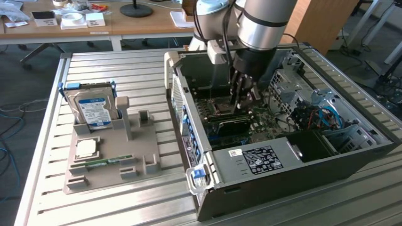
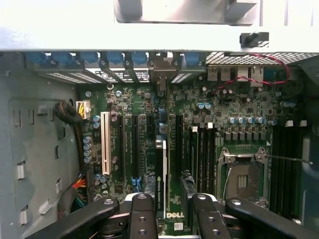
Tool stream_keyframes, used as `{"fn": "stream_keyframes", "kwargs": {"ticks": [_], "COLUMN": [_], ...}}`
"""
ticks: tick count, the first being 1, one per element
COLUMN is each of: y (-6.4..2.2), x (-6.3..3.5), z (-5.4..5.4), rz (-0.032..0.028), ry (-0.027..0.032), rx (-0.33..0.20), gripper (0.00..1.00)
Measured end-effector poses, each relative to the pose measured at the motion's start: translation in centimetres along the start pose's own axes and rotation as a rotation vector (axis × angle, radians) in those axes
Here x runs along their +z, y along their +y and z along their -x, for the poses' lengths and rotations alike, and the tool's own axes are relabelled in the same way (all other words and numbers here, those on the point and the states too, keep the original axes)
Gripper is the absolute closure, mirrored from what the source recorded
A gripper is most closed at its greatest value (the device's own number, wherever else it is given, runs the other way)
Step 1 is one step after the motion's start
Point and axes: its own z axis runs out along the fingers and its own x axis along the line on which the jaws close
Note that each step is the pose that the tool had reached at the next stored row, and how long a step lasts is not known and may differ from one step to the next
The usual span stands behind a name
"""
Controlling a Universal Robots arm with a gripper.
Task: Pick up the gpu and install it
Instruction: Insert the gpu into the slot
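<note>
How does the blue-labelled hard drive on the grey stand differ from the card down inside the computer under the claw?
The hard drive stands outside the computer case, propped in the grey stand; the gpu sits inside the case on the motherboard. The hard drive shows a broad silver face with a blue label; the gpu looks dark and is seen edge-on. The claw straddles the gpu, far from the hard drive. Both are flat rectangular parts.

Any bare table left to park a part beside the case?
Free: slatted table beyond the hard drive, and its near strip in front of the grey parts holder. Crowded: inside the PC case, where the gripper stands over the gpu.
</note>
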Motion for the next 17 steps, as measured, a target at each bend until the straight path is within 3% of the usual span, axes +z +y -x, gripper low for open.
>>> {"fn": "stream_keyframes", "kwargs": {"ticks": [9, 17], "y": [-0.06, -0.06], "x": [-0.94, -1.09], "z": [0.04, 0.04], "rz": [0.0010, 0.0010], "ry": [0.0000, 0.0000], "rx": [0.000, 0.000], "gripper": [0.66, 0.66]}}
